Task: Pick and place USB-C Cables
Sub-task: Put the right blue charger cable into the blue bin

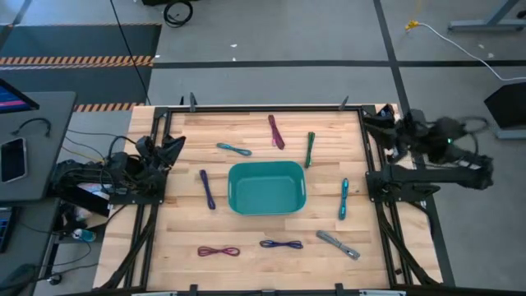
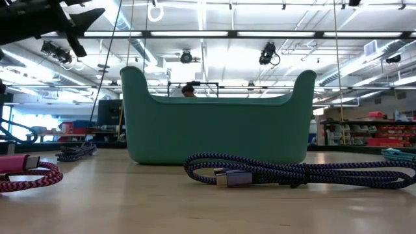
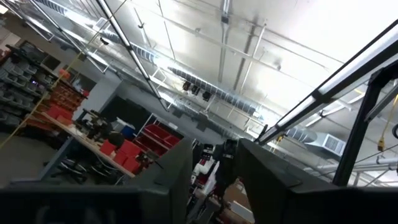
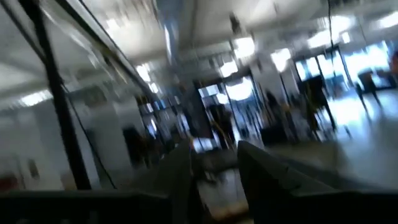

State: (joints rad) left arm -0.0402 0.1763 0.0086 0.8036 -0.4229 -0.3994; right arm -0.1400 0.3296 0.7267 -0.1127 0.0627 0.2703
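Note:
A teal bin stands mid-table, and short bundled cables lie flat around it. Far of the bin lie a teal, a maroon and a green cable. A dark purple cable is on its left and a teal one on its right. Near it lie a red, a purple and a grey cable. My left gripper is open at the table's left edge. My right gripper is open at the far right corner. Both are raised and tipped up at the ceiling.
In the low view the purple cable lies in front of the bin, and the red cable is at its left. Black frame rails border the table. A desk with a phone stands beyond the left edge.

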